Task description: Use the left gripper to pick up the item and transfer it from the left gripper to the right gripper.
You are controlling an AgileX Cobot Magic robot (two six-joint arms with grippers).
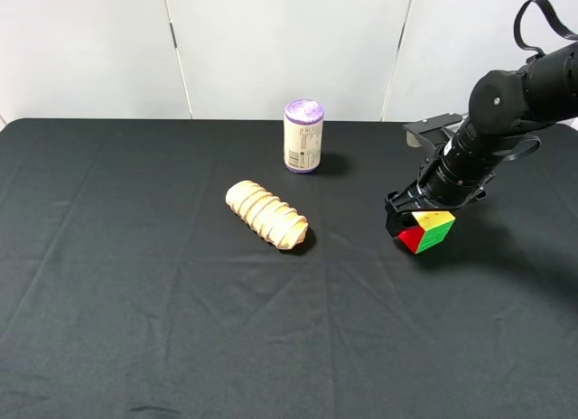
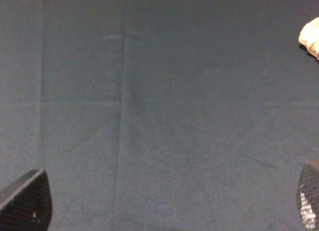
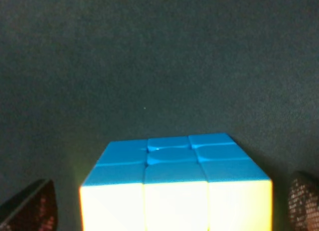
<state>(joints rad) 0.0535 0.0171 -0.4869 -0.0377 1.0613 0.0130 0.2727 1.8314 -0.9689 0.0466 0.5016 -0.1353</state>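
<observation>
Black cloth (image 1: 135, 329) covers the table. Nearest, at right, the right gripper (image 1: 417, 222) gapes around the puzzle cube (image 1: 427, 231); the left gripper (image 2: 164, 211) gapes empty. Farther: ribbed tan roll (image 1: 266, 214), then purple-lidded can (image 1: 303, 135).

**Cut off, covered, unreadable**

In the right wrist view the cube (image 3: 175, 183) runs off the frame edge; only its blue and yellow faces show. The right claw (image 3: 172, 211) shows just two finger corners. The left claw (image 2: 164, 206) likewise shows only finger tips, and the tan roll (image 2: 311, 38) is a sliver. The can (image 1: 303, 135) label print is too small to read.
</observation>
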